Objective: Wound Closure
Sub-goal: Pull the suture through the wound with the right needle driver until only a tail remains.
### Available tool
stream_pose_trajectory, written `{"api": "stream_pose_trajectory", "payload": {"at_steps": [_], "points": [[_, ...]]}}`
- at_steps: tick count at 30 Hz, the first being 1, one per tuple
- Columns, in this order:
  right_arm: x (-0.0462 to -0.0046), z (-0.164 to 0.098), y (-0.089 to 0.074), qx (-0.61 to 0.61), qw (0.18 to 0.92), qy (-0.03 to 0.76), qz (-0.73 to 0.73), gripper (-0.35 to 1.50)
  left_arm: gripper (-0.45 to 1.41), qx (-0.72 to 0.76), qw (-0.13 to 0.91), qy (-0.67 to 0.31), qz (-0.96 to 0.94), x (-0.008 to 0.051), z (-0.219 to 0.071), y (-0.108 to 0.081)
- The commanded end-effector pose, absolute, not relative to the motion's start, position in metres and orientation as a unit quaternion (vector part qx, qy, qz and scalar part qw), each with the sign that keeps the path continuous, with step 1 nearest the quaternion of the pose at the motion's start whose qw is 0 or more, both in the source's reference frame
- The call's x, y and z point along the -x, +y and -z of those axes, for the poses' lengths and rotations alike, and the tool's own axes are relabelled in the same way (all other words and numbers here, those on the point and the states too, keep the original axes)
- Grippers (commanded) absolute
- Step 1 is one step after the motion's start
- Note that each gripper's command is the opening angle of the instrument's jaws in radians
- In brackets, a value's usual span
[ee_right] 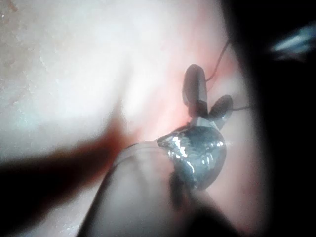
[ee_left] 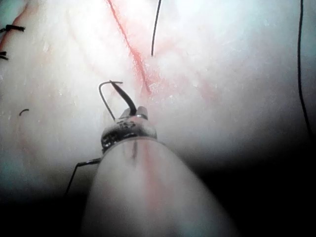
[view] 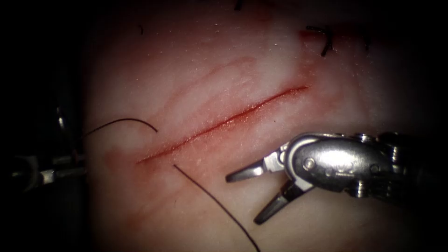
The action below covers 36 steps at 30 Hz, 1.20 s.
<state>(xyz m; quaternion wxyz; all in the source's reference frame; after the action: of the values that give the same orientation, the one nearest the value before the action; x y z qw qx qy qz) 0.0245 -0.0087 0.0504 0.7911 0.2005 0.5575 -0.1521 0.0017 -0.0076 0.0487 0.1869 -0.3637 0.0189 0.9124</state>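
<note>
Left end effector (ee_left: 129, 109) grips the needle (ee_left: 106, 96) — right end effector (view: 242, 196) gapes, empty.

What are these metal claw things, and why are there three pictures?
It's a practice robot: two thin arms sewing up a cut in pork, the tissue. One picture looks from above; the others look along each arm. The right tool, right of the cut, has open fingers holding nothing. The left tool has its fingers shut on the curved needle, seemingly near one end, outside the tissue. Black thread lies on the tissue.
</note>
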Motion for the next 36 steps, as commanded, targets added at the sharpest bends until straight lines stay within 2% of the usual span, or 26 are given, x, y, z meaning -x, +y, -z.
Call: {"api": "stream_pose_trajectory", "payload": {"at_steps": [1, 13, 18, 20, 23, 24, 25, 26, 27, 28, 36], "points": [[-0.0259, -0.0522, -0.0076, -0.192, 0.794, 0.557, 0.150, 1.38, -0.30, 0.365, 0.186, 0.020, -0.912, -0.0012, -0.0491, -0.0073], [-0.0327, -0.0612, -0.0093, -0.158, 0.767, 0.608, 0.131, 1.36, -0.29, 0.365, 0.185, 0.019, -0.912, -0.0014, -0.0491, -0.0072], [-0.0344, -0.0614, -0.0098, -0.149, 0.748, 0.637, 0.114, 1.33, -0.28, 0.365, 0.185, 0.019, -0.912, -0.0015, -0.0490, -0.0072], [-0.0346, -0.0613, -0.0098, -0.148, 0.747, 0.638, 0.112, 1.26, -0.28, 0.365, 0.185, 0.019, -0.912, -0.0015, -0.0490, -0.0072], [-0.0347, -0.0614, -0.0097, -0.147, 0.746, 0.640, 0.110, 1.10, -0.28, 0.365, 0.185, 0.018, -0.912, -0.0015, -0.0490, -0.0072], [-0.0347, -0.0614, -0.0096, -0.146, 0.747, 0.640, 0.109, 0.93, -0.28, 0.365, 0.185, 0.018, -0.912, -0.0015, -0.0490, -0.0072], [-0.0347, -0.0614, -0.0096, -0.146, 0.747, 0.640, 0.109, 0.84, -0.28, 0.365, 0.185, 0.018, -0.912, -0.0015, -0.0490, -0.0072], [-0.0347, -0.0614, -0.0096, -0.143, 0.746, 0.641, 0.106, 0.59, -0.28, 0.365, 0.185, 0.018, -0.912, -0.0015, -0.0490, -0.0072], [-0.0346, -0.0613, -0.0097, -0.143, 0.744, 0.644, 0.106, -0.10, -0.28, 0.365, 0.185, 0.018, -0.912, -0.0015, -0.0490, -0.0072], [-0.0346, -0.0613, -0.0096, -0.144, 0.743, 0.645, 0.106, -0.35, -0.28, 0.365, 0.185, 0.018, -0.912, -0.0015, -0.0490, -0.0072], [-0.0344, -0.0614, -0.0090, -0.131, 0.764, 0.624, 0.099, -0.35, -0.28, 0.365, 0.186, 0.018, -0.912, -0.0015, -0.0489, -0.0072]]}}
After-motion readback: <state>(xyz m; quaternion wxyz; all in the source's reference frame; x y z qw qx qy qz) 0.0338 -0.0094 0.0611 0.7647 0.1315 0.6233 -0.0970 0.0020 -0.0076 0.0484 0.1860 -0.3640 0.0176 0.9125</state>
